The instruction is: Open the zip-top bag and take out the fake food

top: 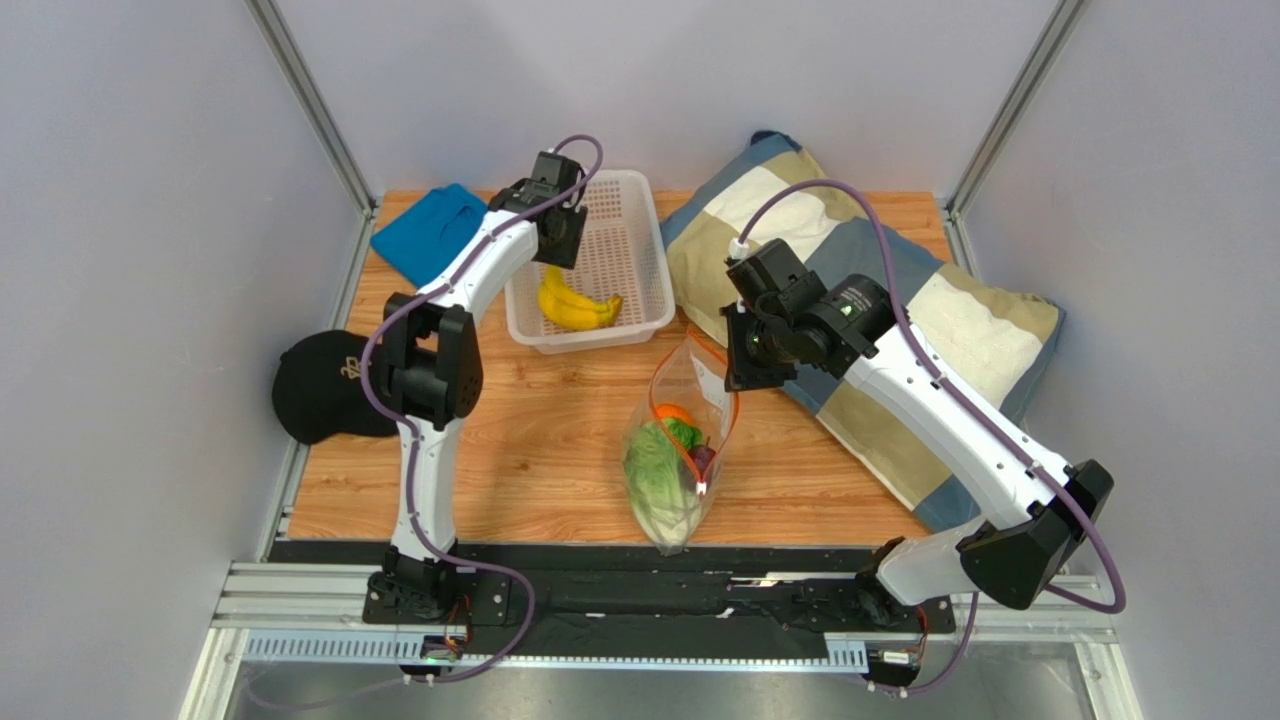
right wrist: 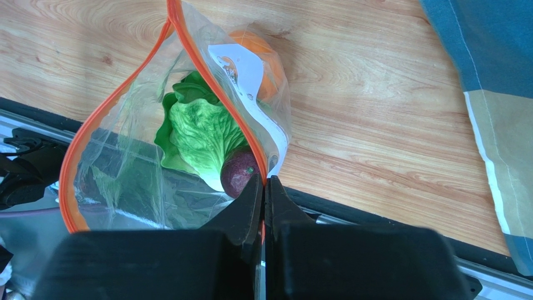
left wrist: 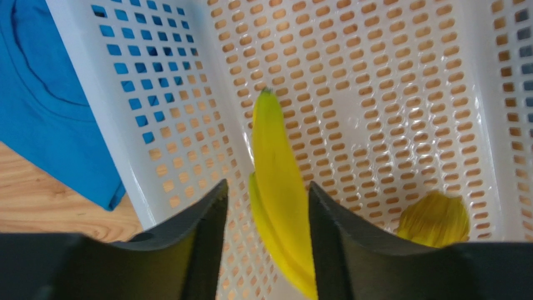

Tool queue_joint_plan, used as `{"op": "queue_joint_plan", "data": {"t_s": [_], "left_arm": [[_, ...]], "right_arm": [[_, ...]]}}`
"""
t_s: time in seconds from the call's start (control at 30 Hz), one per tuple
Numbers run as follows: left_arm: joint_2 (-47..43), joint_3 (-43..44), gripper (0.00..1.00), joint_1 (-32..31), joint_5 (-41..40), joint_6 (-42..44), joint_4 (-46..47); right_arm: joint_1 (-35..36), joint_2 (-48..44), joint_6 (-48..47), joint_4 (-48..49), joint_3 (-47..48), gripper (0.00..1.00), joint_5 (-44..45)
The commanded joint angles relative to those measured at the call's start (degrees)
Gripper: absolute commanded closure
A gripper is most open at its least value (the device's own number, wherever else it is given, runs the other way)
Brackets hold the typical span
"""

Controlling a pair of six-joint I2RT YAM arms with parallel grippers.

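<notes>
The zip-top bag [right wrist: 125, 156] sits in the middle of the wooden tabletop [top: 496, 435], near the front edge. It is see-through and crinkly, with an orange-red zip strip [right wrist: 206, 75] running all around its mouth. The mouth is open wide, in a shape like a drop. A white label [right wrist: 241, 72] with a little orange print is stuck on one side.

Three toys lie inside the bag. The green and white lettuce [right wrist: 200, 134] is the biggest. The round orange [right wrist: 266, 56] sits behind the label. The small dark purple fruit [right wrist: 239, 178] rests against the lettuce.

The right gripper [right wrist: 263, 187] is pinched tight on the rim of the bag, right at the zip strip, and holds that side up.

The yellow banana bunch [left wrist: 278, 181] is out of the bag. It lies in the white basket [top: 639, 225] with holes, at the back of the tabletop. The left gripper [left wrist: 266, 212] hangs over the basket with its fingers spread apart, holding nothing. The banana bunch shows between them
</notes>
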Motion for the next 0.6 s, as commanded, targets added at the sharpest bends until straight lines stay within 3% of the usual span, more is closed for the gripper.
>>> {"op": "queue_joint_plan", "data": {"t_s": [0.0,0.13,0.3,0.4,0.57], "left_arm": [[-3.9,3.2,0.4,0.3,-1.8,-1.7,-5.1],[-10.9,0.0,0.43,0.1,2.8,-5.5,-9.5],[-27.1,-9.6,0.65,-2.6,22.4,-12.6,-12.2],[-37.7,-17.6,0.66,-8.5,30.6,-14.8,-9.6],[-48.6,-24.5,0.68,-19.0,33.1,-20.4,-4.7]], "right_arm": [[-0.2,-0.2,1.4,0.6,2.9,1.0,-1.1],[-0.2,0.5,2.2,0.7,2.7,1.0,-1.4],[-0.1,1.6,2.7,1.1,3.2,1.0,-1.5],[-0.1,2.3,2.9,2.3,3.3,1.0,-3.6],[0.7,3.1,3.8,2.9,5.4,1.0,-4.5]]}}
